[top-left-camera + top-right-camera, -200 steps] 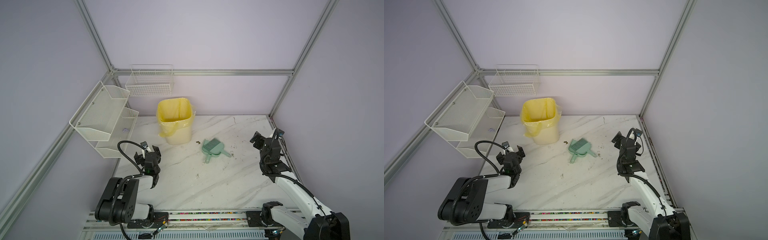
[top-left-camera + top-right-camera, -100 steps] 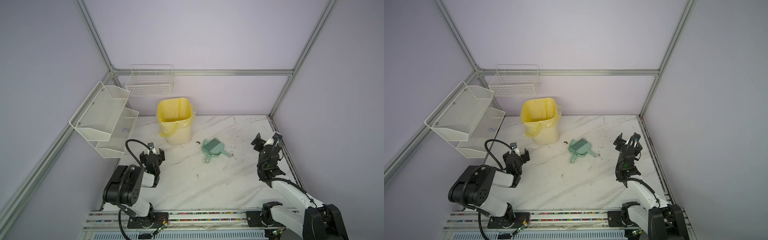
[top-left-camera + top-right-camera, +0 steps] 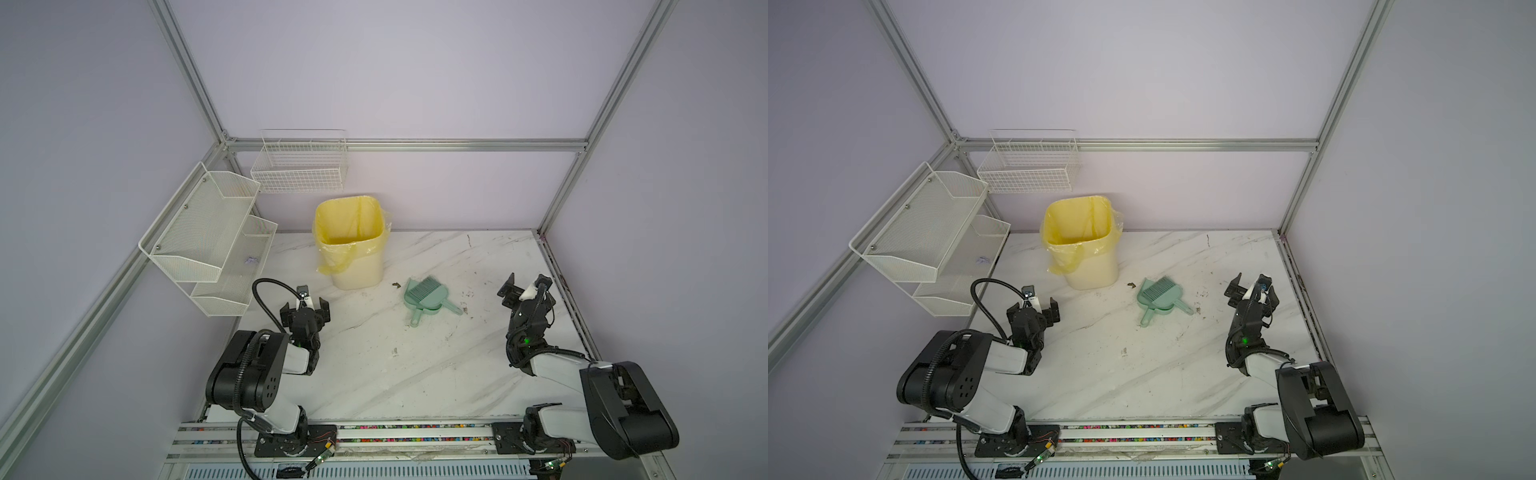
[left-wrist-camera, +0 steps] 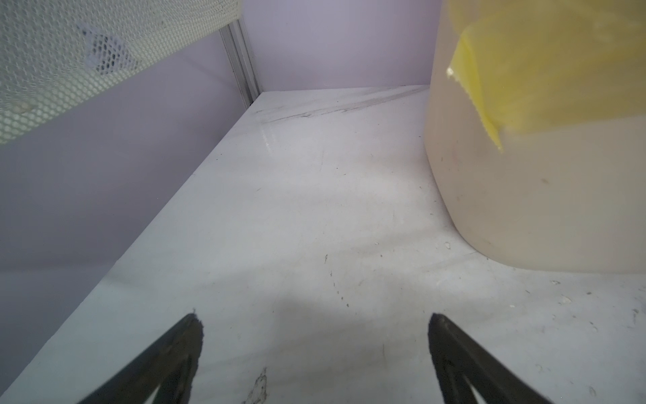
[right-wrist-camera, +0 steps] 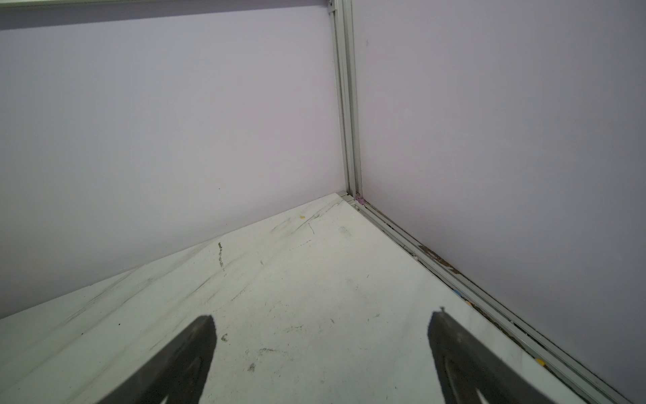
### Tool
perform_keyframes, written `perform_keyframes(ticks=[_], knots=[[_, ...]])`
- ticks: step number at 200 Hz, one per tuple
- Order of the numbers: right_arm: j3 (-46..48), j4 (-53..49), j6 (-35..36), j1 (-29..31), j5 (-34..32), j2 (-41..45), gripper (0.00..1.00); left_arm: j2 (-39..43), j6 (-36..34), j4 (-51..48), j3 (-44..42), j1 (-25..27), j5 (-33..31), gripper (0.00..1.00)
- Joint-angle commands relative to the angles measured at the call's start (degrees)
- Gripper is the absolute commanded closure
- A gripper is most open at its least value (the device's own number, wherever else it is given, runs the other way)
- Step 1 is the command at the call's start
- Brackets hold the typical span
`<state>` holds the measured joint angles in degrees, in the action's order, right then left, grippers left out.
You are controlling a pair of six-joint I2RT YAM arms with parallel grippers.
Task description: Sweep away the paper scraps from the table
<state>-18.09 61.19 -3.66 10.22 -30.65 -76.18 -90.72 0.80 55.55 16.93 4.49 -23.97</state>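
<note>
The marble table (image 3: 415, 374) (image 3: 1142, 374) shows only dark smudges in both top views. One lilac paper scrap (image 3: 250, 260) (image 3: 982, 259) lies on the mesh shelf, and shows through the mesh (image 4: 105, 56) in the left wrist view. A tiny lilac scrap (image 5: 360, 200) sits in the far right corner. My left gripper (image 3: 304, 306) (image 3: 1034, 306) (image 4: 314, 317) is open and empty, low over the table left of the bin. At the right edge my right gripper (image 3: 525, 286) (image 3: 1252, 286) (image 5: 321, 317) is open and empty too.
A green dustpan with its brush (image 3: 424, 297) (image 3: 1158, 297) lies mid-table between the grippers. The bin with a yellow bag (image 3: 353, 245) (image 3: 1084, 245) (image 4: 542, 175) stands at the back. White mesh shelves (image 3: 208, 241) and a wire basket (image 3: 299, 166) hang on the left walls.
Both arms have come down a little. The grippers have shifted only slightly and stayed open.
</note>
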Motion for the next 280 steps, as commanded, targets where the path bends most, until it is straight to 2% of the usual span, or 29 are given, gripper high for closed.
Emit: perform_keyframes(ticks=[1, 48, 55, 69, 80, 85, 96, 108, 122, 133, 280], knots=[[0.84, 12.03, 1.06, -0.31, -0.55, -5.1, 0.03, 0.36, -0.67, 1.9, 3.78, -0.64, 0.55, 0.0], [1.04, 31.14, 2.6, -0.46, 0.57, -21.45, 0.03, 0.38, -0.53, 1.71, 3.81, -0.79, 0.76, 0.0], [0.75, 33.77, 5.46, -0.44, 1.72, -23.26, 0.03, 0.29, -0.58, 1.69, 3.89, -0.84, 0.85, 0.0], [0.54, 30.95, 4.66, -0.46, 7.98, -24.19, 0.03, 0.36, -0.46, 1.62, 3.84, -0.87, 0.93, 0.01], [0.08, 40.28, 8.89, -0.33, 6.74, -29.84, 0.03, 0.36, -0.47, 1.49, 3.89, -0.94, 0.9, 0.0], [-0.2, 38.88, 8.63, -0.07, 6.6, -28.87, 0.03, 0.37, -0.47, 1.44, 3.91, -0.99, 0.93, 0.0], [-3.19, 24.68, 4.93, -0.31, 8.93, -25.39, 0.03, 0.37, -0.37, 1.42, 3.99, -0.98, 1.02, 0.0], [-7.13, 22.31, 6.77, -0.95, 9.59, -27.79, 0.03, 0.32, -0.27, 1.32, 4.07, -1.09, 1.19, 0.0], [-8.12, 16.23, 3.34, -2.27, 10.69, -25.97, 0.03, 0.37, -0.19, 1.1, 4.09, -1.22, 1.37, 0.0], [-7.69, 18.91, 4.75, -3.01, 10.88, -26.59, 0.03, 0.37, -0.12, 1.2, 4.08, -1.25, 1.46, 0.01], [-7.59, 18.48, 4.85, -3.01, 10.09, -26.21, 0.03, 0.37, 0.04, 0.86, 4.08, -1.5, 1.73, 0.0]])
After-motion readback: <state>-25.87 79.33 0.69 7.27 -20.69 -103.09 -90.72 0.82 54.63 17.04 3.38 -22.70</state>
